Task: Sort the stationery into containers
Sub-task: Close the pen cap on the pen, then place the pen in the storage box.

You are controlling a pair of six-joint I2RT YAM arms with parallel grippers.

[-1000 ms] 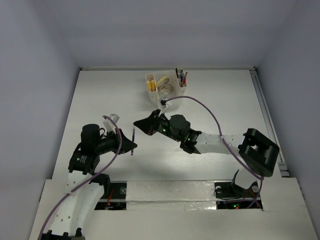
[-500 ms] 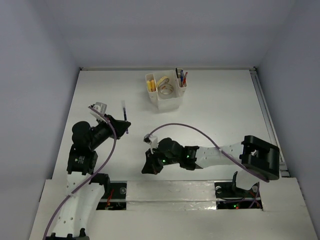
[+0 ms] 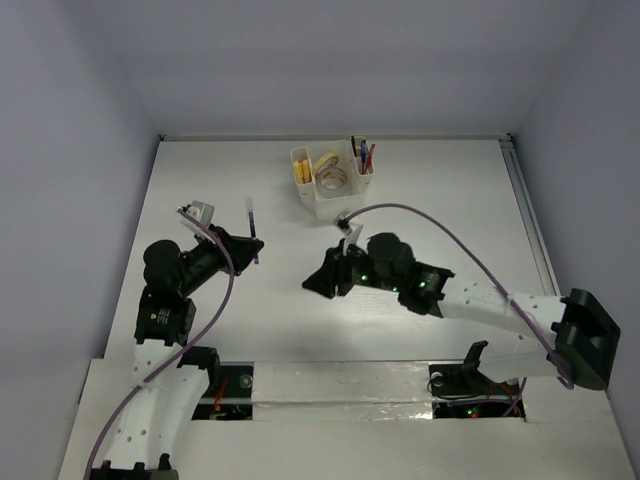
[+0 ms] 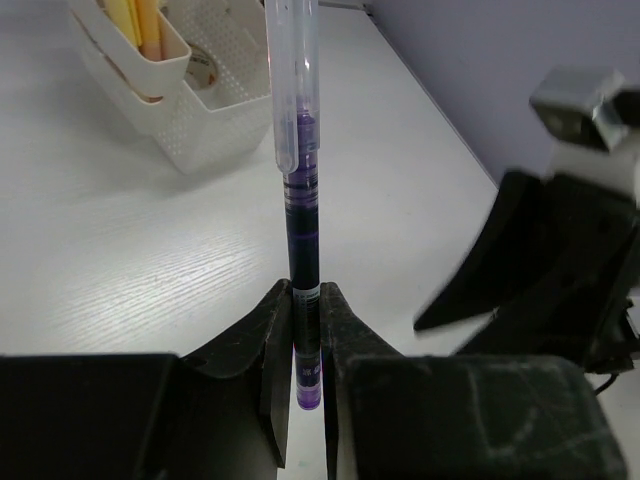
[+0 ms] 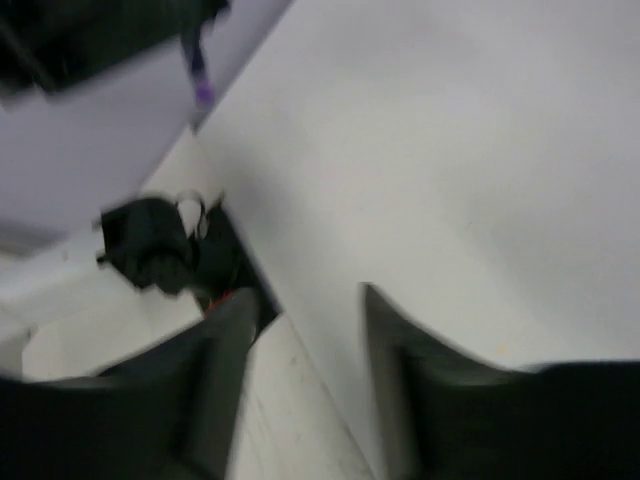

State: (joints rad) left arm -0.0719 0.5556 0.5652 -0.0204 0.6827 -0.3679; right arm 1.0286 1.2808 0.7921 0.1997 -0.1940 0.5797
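Left gripper [image 3: 248, 246] pinched tight on 1 purple-ink pen [image 4: 302, 190], gripped at its bottom end, clear barrel sticking straight out past the fingertips. I see the white organizer [image 3: 336, 207] at the far middle of the table [image 3: 450, 210], well apart from that pen. Its left slot holds yellow sticks [image 3: 301, 172], the middle bin holds a tape roll [image 3: 333, 178], and the right slot holds upright pens [image 3: 363, 155]. Right gripper [image 3: 318, 282] hangs near table centre, between the organizer and the arm bases. Its jaws are partly open with nothing between them, and its wrist view is blurred.
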